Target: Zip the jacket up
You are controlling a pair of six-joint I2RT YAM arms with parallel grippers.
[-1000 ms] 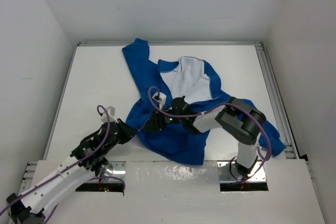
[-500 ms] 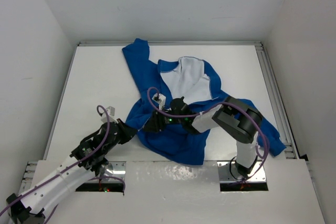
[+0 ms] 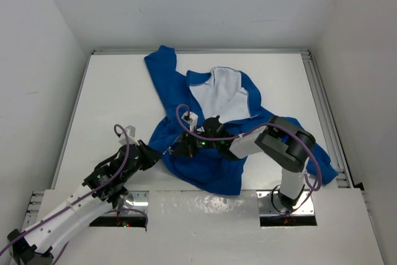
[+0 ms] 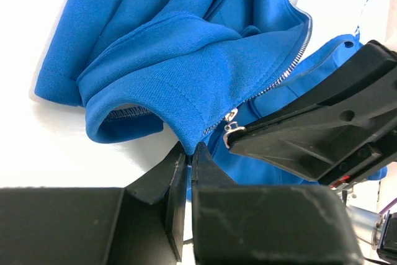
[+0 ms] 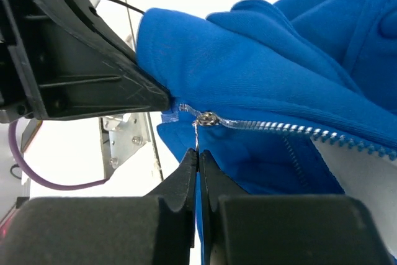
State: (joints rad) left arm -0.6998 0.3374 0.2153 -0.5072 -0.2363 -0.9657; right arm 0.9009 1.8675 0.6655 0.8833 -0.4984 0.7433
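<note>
Lying rumpled on the white table (image 3: 111, 103), the blue jacket (image 3: 208, 175) is reaching from the far edge down toward the arms, and its lower front corner is sitting right where the two grippers are meeting. The left gripper (image 4: 189, 150) is pinching the hem corner beside the bottom end of the zipper (image 5: 298, 130), its jaws drawn together with only fabric between them. The right gripper (image 5: 198, 153) is clamping the small metal zipper pull (image 5: 196, 133), its jaws pressed together just under the slider.
</note>
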